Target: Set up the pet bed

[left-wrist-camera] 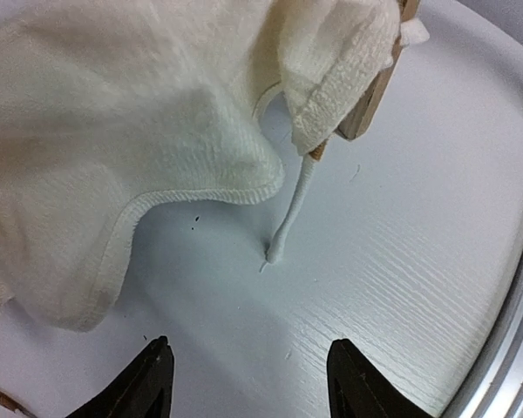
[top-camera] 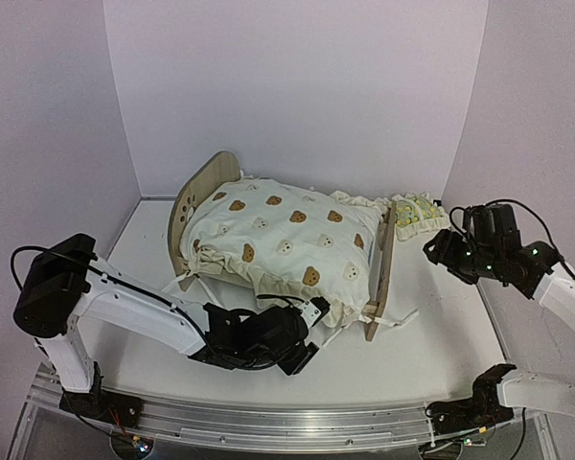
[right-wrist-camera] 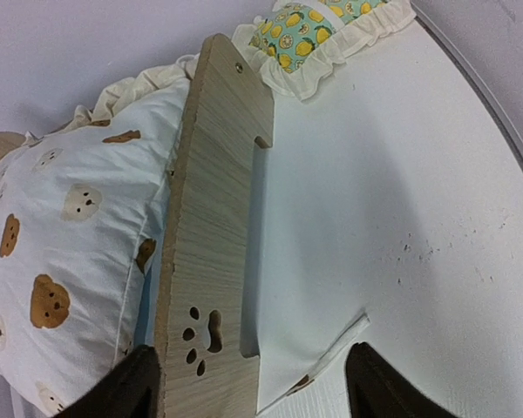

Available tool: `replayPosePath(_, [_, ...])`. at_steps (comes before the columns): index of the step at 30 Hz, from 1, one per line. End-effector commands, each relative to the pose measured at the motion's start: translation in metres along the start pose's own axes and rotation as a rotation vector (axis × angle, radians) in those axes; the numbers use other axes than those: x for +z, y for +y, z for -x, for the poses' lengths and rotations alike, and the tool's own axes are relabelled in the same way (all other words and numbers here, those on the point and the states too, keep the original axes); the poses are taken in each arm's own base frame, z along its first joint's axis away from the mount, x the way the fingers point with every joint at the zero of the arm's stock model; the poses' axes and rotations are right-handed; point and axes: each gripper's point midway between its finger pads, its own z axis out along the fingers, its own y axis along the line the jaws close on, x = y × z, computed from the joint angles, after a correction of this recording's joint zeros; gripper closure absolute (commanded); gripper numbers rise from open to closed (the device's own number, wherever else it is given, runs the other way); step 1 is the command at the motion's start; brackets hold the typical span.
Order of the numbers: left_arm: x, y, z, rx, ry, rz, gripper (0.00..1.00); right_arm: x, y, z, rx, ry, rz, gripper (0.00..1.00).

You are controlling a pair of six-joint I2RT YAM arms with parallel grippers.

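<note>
- The pet bed (top-camera: 199, 196) stands in the middle of the white worktop (top-camera: 441, 335), one arched end board to the left rear and the other toward the right front.
- A cream bear-print cushion (top-camera: 287, 240) lies in the frame between the two boards, and its near edge spills over the front side onto the worktop.
- A small lemon-print pillow (top-camera: 417, 211) lies on the worktop just behind the right end board (right-wrist-camera: 213, 218), outside the frame.
- The left hand (top-camera: 302, 350) is low at the bed's near side, fingers spread over bare worktop and gripping nothing; the cushion's hem (left-wrist-camera: 113, 104) hangs just ahead of it.
- A thin white tie (left-wrist-camera: 288, 218) trails from the board's foot onto the worktop.
- The right hand (top-camera: 441, 251) hovers to the right of the paw-cutout end board, fingers apart, holding nothing and clear of the board.
</note>
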Motion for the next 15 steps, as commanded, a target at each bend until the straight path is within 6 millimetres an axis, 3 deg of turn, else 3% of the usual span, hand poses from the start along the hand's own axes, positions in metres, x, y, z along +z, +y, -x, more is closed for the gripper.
replayPosePath(1, [-0.038,0.003,0.023,-0.049,-0.042,-0.041,0.34,0.008,0.016,0.015,0.017,0.011,0.006,0.10])
replayPosePath(3, [-0.044,0.013,0.018,-0.042,-0.032,-0.003,0.25,0.017,0.022,0.023,0.029,0.007,-0.007,0.03])
replayPosePath(7, [-0.054,0.035,0.006,-0.052,-0.018,0.078,0.02,0.041,0.034,0.041,0.054,0.015,-0.024,0.02])
replayPosePath(10, [-0.067,0.044,0.004,-0.069,-0.030,0.087,0.00,0.066,0.031,0.058,0.140,0.028,-0.026,0.02])
replayPosePath(15, [-0.089,0.056,0.001,-0.087,-0.044,0.098,0.00,0.117,0.004,0.089,0.379,0.042,-0.017,0.02])
